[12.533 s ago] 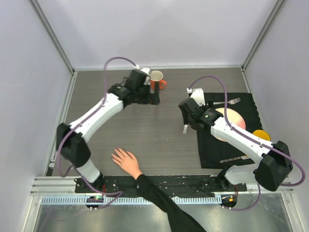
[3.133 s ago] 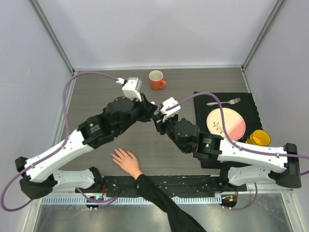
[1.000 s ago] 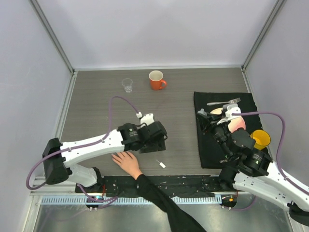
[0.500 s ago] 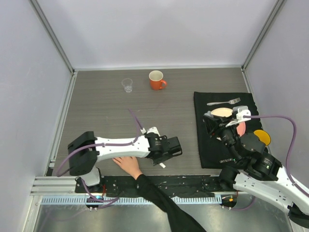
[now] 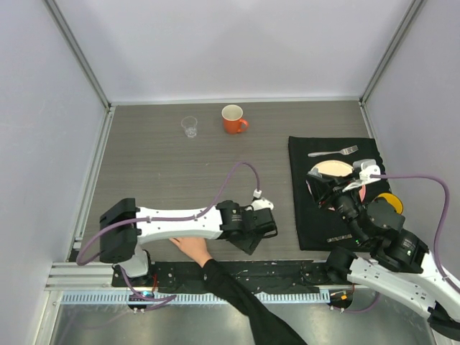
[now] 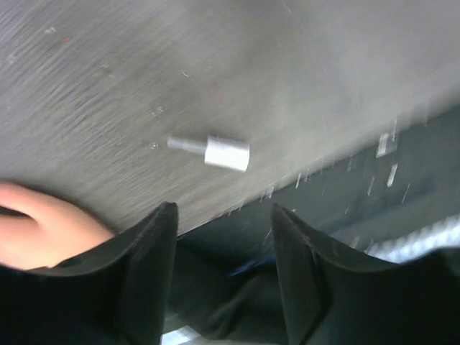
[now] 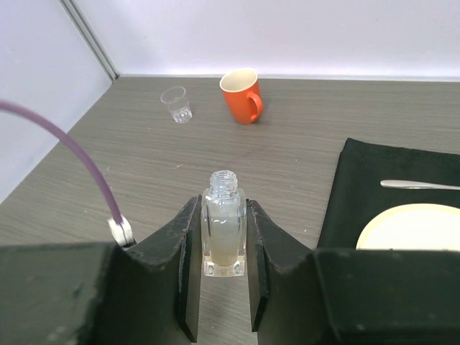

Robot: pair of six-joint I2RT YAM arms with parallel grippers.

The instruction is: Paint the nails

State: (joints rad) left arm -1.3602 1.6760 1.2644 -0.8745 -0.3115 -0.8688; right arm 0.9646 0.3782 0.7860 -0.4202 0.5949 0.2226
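Note:
A bare hand (image 5: 191, 249) in a black sleeve rests palm-down at the table's near edge. Its fingers lie under my left arm, so the nails are hidden. In the left wrist view the edge of the hand (image 6: 36, 231) shows at the left, with no nail visible. A white cap with a thin brush stem (image 6: 217, 152) lies flat on the table just ahead of my left gripper (image 6: 221, 215) (image 5: 250, 240), which is open and holds nothing. My right gripper (image 7: 223, 208) (image 5: 317, 190) is shut on a small clear uncapped bottle (image 7: 223, 224), held upright over the black mat.
An orange mug (image 5: 231, 118) (image 7: 241, 95) and a small clear glass (image 5: 189, 126) (image 7: 177, 105) stand at the back. A black mat (image 5: 309, 231) on the right carries a plate (image 5: 332, 168), a fork (image 5: 333, 152) and a yellow cup (image 5: 392, 199).
My left gripper has moved toward the near edge, beside the hand and over the cap, and its jaws have narrowed. The right arm has drawn back slightly with the bottle.

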